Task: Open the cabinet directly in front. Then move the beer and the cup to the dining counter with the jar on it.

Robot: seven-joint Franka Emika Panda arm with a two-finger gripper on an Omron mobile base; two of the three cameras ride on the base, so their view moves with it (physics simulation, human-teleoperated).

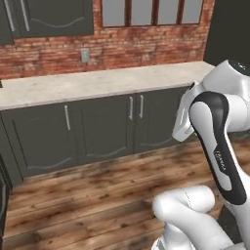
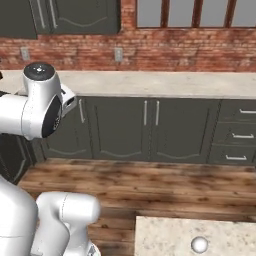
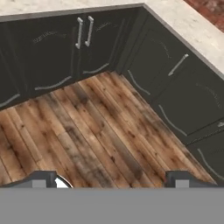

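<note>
Hovering hand [image 3: 111, 178], jaws apart, well below cabinet [image 1: 53, 17].

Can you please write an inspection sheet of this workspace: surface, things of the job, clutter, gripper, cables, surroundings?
Surface: long beige speckled stone counter along the red brick wall, over dark grey-green low cabinets with short grey bar handles.
Job's things: dark grey-green wall cabinet with arched panel doors, doors closed; corner of a beige speckled counter bearing a small grey rounded object, too small to identify. Beer and cup: nothing seen.
Clutter: nothing seen.
Gripper: two-finger gripper open, holding nothing, pointing down at the brown wooden plank floor.
Cables: nothing seen.
Surroundings: grey wall outlet; window with brown frame.
</note>
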